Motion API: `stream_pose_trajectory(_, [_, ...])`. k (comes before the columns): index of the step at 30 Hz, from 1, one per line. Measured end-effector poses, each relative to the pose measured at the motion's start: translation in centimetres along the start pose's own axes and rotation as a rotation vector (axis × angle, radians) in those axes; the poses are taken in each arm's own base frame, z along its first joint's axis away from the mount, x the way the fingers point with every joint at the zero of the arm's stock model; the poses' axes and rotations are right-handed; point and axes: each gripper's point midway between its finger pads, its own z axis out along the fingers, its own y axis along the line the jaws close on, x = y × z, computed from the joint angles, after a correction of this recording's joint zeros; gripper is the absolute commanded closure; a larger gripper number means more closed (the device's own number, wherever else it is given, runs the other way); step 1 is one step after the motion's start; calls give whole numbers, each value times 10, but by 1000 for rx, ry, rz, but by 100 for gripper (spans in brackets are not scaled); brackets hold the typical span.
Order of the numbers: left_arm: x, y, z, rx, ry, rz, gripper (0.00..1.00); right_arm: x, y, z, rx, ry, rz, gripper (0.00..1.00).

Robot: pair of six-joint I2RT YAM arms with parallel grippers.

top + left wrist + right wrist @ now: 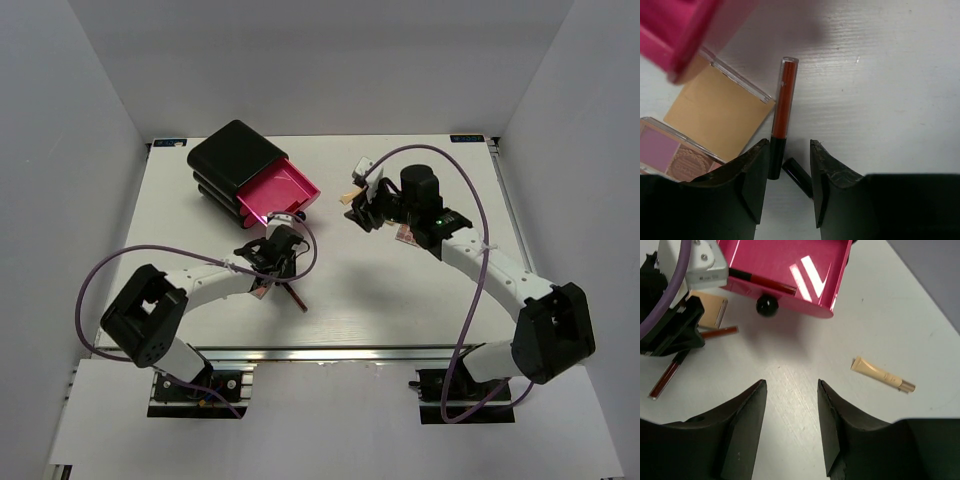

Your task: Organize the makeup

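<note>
My left gripper (789,145) is open, low over the table. A red pencil with a dark end (782,107) lies along its left finger, and a second dark pencil (799,176) lies between the jaws. A tan compact (720,112) and a pink-brown palette (670,152) lie just left of it. My right gripper (791,385) is open and empty over bare table. A beige tube (882,375) lies just beyond it, also seen in the top view (352,193). One pencil (762,282) lies in the pink drawer (785,265).
The black box (232,155) stands at the back left with its pink drawer (275,192) pulled out towards the left gripper (277,255). Another palette (405,236) lies under the right arm. A pencil (294,296) pokes out near the left wrist.
</note>
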Motion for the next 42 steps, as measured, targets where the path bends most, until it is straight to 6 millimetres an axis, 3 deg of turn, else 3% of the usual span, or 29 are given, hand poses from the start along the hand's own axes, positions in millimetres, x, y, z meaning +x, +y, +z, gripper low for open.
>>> stream_pose_trajectory(4, [1,3,7,-29,9,31,53,17,0,-10,5,28,47,49])
stream_pose_trajectory(9, [10,4,21,-53,37,67,61,17,-14,-19,41,20,80,49])
stream_pose_trajectory(14, [9,4,24,-58,24,71,68,16,-16,-22,40,14,102,49])
stream_pose_trajectory(22, [8,0,21,-42,17,75,97,13,-3,-29,-7,-4,100,44])
stream_pose_trajectory(25, [1,-11,8,9,-10,82,100,20,12,-34,-54,4,102,43])
stream_pose_trajectory(30, [-31,-39,-39,165,-123,62,100,44,35,-43,-114,47,120,43])
stream_pose_trajectory(34, [-54,-49,-75,268,-206,45,100,61,45,-46,-140,85,139,43])
stream_pose_trajectory(38, [-68,-50,-95,300,-249,84,100,67,50,-47,-155,98,150,43])
stream_pose_trajectory(42, [-101,-54,-109,277,-312,160,100,66,51,-46,-161,94,149,42])
